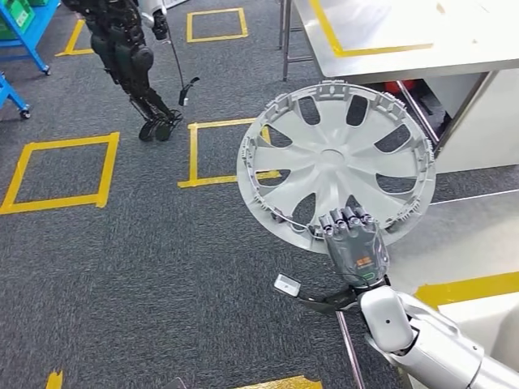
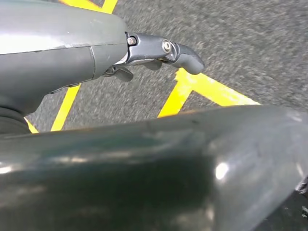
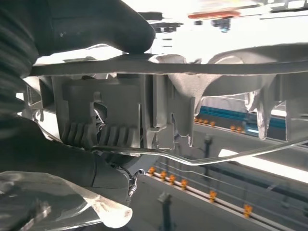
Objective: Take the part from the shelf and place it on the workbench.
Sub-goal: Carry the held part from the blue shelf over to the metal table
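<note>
Our right hand (image 1: 355,243) is gripping the part (image 1: 336,158), a silver wheel cover, by the near edge of its rim, with the fingers (image 1: 345,217) hooked over the inner face and the thumb (image 3: 94,24) pressing from the other side. We are holding the cover out in front of us, tilted, above the dark carpet (image 1: 122,267) with its yellow tape squares (image 1: 61,174), and the table (image 1: 428,32) is lying ahead and to the right, well apart from the cover.

We are judging the cover to be light, thin moulded plastic: stiff enough to keep its shape from a single rim hold, but likely to flex and swing because we are carrying it far from its centre. From the right wrist view, the clips and the wire ring (image 3: 218,156) along the rim look delicate, so we are reckoning that squeezing there could bend or snap them. A spoke or the solid rim between clips seems the safer place to hold. The smooth face may be slippery.

Our left hand (image 2: 160,53) is hanging over the carpet; we cannot tell whether its fingers are spread or curled.

Another robot (image 1: 131,57) is standing on the carpet further off.
</note>
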